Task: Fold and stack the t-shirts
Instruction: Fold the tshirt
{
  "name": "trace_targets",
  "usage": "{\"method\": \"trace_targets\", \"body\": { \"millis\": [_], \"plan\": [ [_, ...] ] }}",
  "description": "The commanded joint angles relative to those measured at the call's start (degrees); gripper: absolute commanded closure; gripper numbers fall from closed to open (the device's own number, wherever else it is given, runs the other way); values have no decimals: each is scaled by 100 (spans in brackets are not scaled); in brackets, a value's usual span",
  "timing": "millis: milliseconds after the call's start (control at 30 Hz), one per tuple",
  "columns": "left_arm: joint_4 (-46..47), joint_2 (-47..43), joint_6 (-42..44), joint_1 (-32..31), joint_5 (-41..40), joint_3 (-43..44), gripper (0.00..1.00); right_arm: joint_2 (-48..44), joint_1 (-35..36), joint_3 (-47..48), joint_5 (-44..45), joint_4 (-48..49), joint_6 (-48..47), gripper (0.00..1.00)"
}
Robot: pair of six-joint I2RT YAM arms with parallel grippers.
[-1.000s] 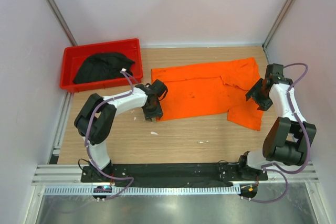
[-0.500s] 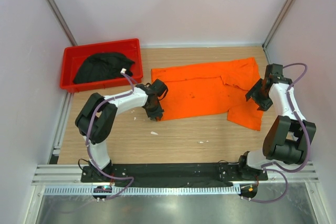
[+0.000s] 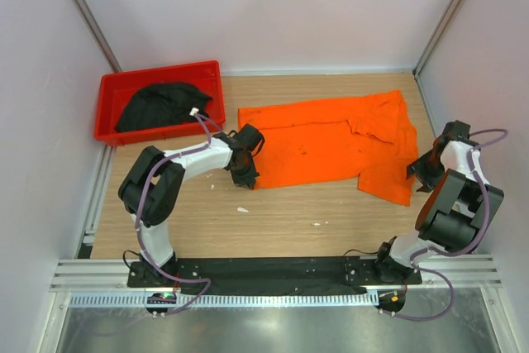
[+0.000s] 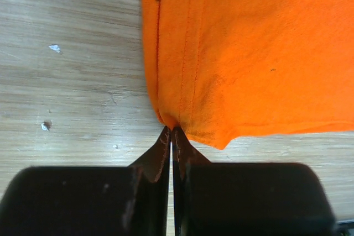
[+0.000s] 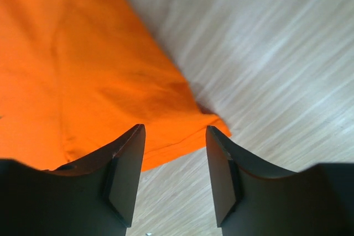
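Note:
The orange t-shirt (image 3: 326,140) lies spread on the wooden table, its right part folded over into a flap at the lower right (image 3: 388,179). My left gripper (image 3: 245,174) is at its lower left corner; in the left wrist view the gripper (image 4: 171,131) is shut on the hem of the orange t-shirt (image 4: 249,53). My right gripper (image 3: 423,169) is by the shirt's lower right flap. In the right wrist view it (image 5: 174,129) is open and empty, held above a corner of the orange t-shirt (image 5: 83,70). The black t-shirt (image 3: 161,105) lies bunched in the red bin.
The red plastic bin (image 3: 110,85) stands at the back left of the table. White walls and metal posts close in the left, right and back. Small white scraps (image 3: 242,209) lie on the wood in front of the shirt.
My right arm has swung right and nearer, from over the shirt's right sleeve to its lower right flap. My left gripper has stayed at the lower left corner.

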Motion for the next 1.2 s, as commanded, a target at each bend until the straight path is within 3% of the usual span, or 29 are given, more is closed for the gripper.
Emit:
{"method": "trace_targets", "body": {
  "millis": [0, 67, 367, 600, 1067, 1133, 1167],
  "plan": [
    [224, -28, 367, 19, -110, -67, 100, 82, -231, -201, -121, 73, 75, 49],
    [276, -11, 437, 19, -57, -23, 100, 47, -302, -280, -33, 64, 58, 53],
    [364, 112, 701, 63, 31, 118, 100, 284, -363, -122, 125, 582, -584, 53],
    [277, 42, 781, 115, 136, 110, 100, 521, -363, -139, -102, 723, -812, 61],
    [145, -108, 886, 159, 75, 127, 100, 241, -363, -843, -665, 1021, -620, 57],
    [136, -125, 904, 168, 75, 118, 100, 223, -355, -773, -639, 1065, -558, 62],
    [136, -117, 912, 168, 75, 109, 100, 214, -363, -738, -605, 1135, -532, 77]
  ]
}}
